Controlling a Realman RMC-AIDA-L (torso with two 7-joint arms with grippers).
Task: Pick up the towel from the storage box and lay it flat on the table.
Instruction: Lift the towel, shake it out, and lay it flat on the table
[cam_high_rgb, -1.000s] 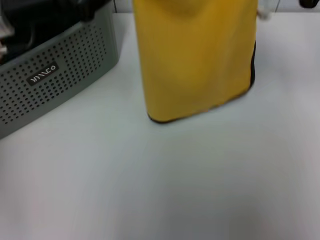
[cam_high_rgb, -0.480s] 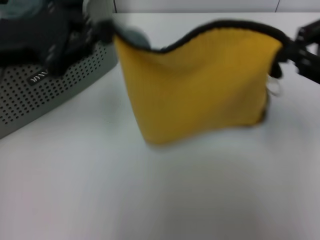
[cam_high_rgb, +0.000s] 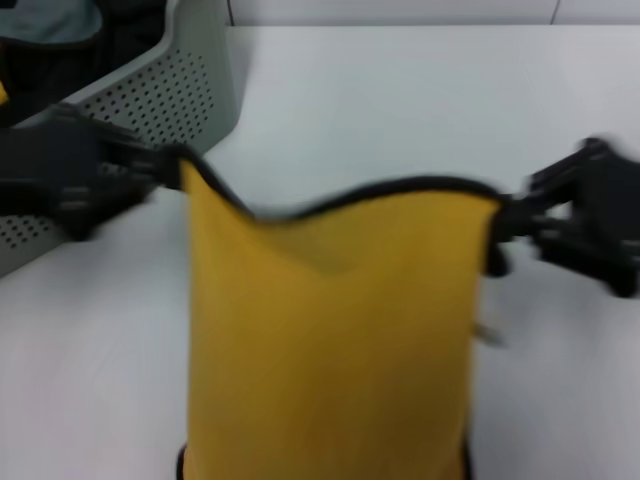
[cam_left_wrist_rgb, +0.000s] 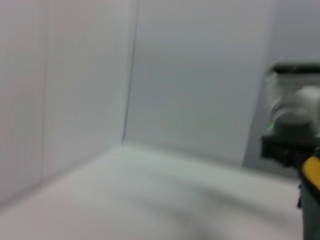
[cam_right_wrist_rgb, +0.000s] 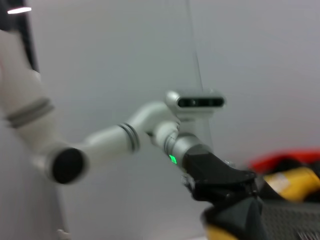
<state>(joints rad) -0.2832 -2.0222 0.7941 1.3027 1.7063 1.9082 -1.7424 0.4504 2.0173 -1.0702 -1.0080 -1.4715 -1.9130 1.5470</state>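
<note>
You've swung the towel (cam_high_rgb: 330, 340) down toward the tabletop's (cam_high_rgb: 400, 100) near edge, clear of the storage box (cam_high_rgb: 170, 90), left claw (cam_high_rgb: 165, 170) and right claw (cam_high_rgb: 505, 220) each clamped on a top corner, ready to lay flat.

towel (cam_high_rgb: 330, 340) lower hem cut off by frame edge, storage box (cam_high_rgb: 170, 90) partly cropped

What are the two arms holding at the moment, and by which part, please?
The towel, stretched between them: the left claw grips one top corner and the right claw the other, so it hangs beside the storage box.
</note>
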